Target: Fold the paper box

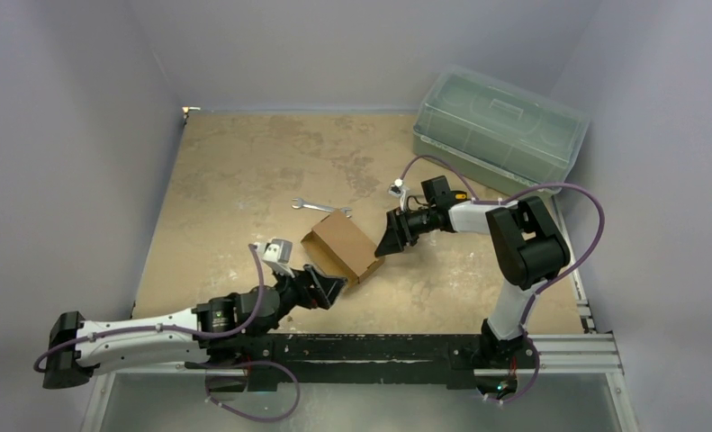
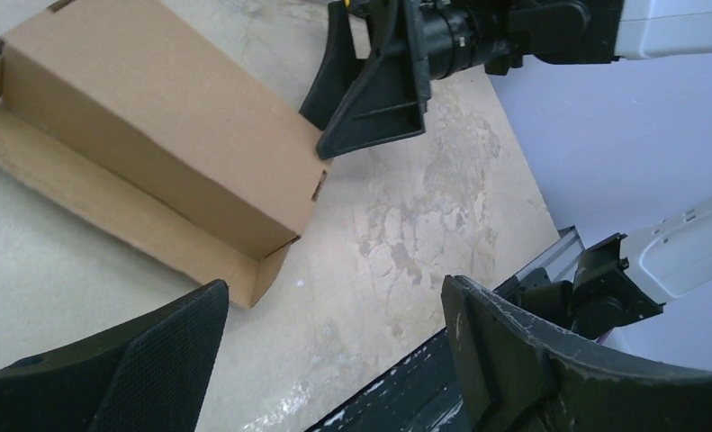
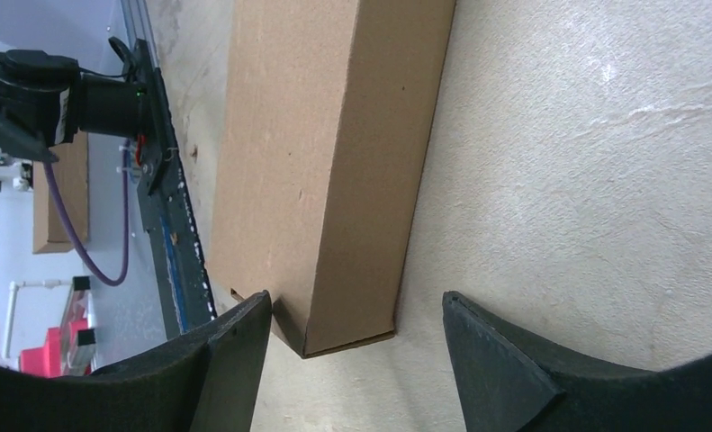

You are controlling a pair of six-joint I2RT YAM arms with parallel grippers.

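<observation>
1. Nearest me, the left pincer [image 1: 332, 286] gapes wide, empty, just short of the paper box's [image 1: 343, 243] near side.
2. That paper box lies mid-worktop [image 1: 235, 171], folded into a long shape, one long flap lying open.
3. At its right end, the right pincer [image 1: 390, 241] stands open, not clamping it.

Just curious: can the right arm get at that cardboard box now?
Probably yes: the right hand is open and sits at one end of the paper box, with nothing between them.

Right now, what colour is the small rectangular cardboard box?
Plain brown, unprinted. The cardboard box shows best in the left wrist view.
</observation>
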